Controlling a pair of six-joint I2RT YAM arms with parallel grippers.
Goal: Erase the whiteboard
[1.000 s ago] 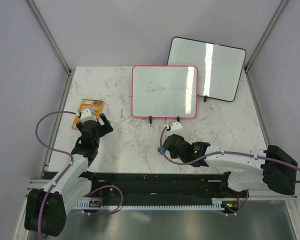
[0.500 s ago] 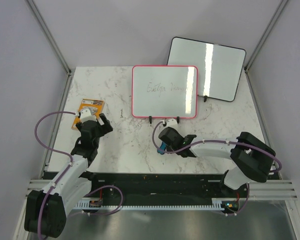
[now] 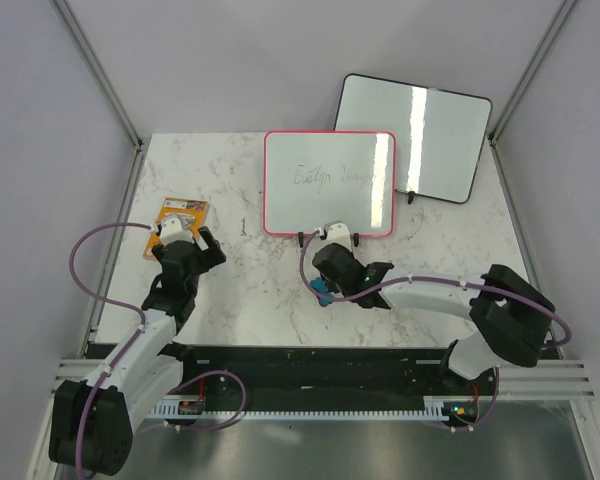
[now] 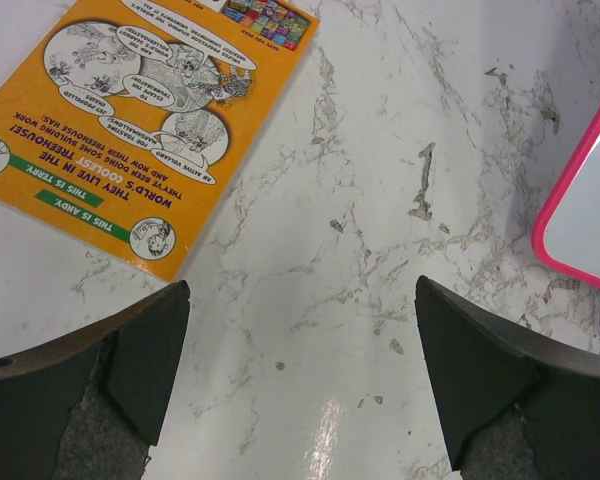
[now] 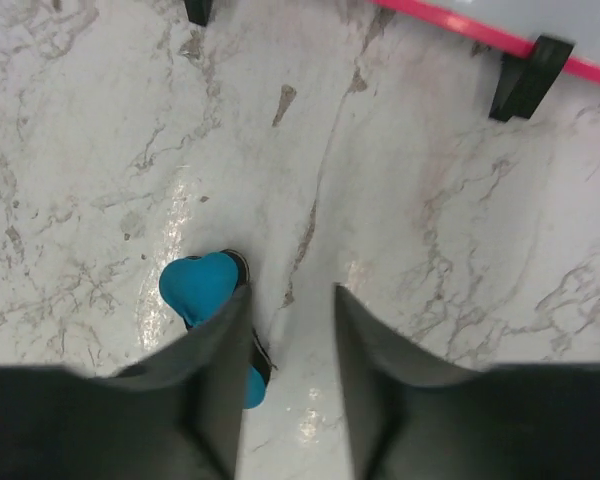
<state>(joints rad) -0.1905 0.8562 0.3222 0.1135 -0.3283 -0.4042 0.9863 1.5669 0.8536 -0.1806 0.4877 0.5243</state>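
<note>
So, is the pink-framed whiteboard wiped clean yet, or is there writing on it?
Not wiped: dark handwriting runs across the upper part of the whiteboard in the top view.

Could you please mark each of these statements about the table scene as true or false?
1. The pink-framed whiteboard bears handwriting. True.
2. The left claw grips the orange booklet. False: it is wide open over the bare marble table, and the booklet lies flat beside it.
3. The small blue object sits between the right claw's fingers. False: it lies on the table outside them, against the outer side of one finger. Only bare table shows in the gap.
4. A black-framed whiteboard stands behind and to the right of the pink-framed one. True.
</note>
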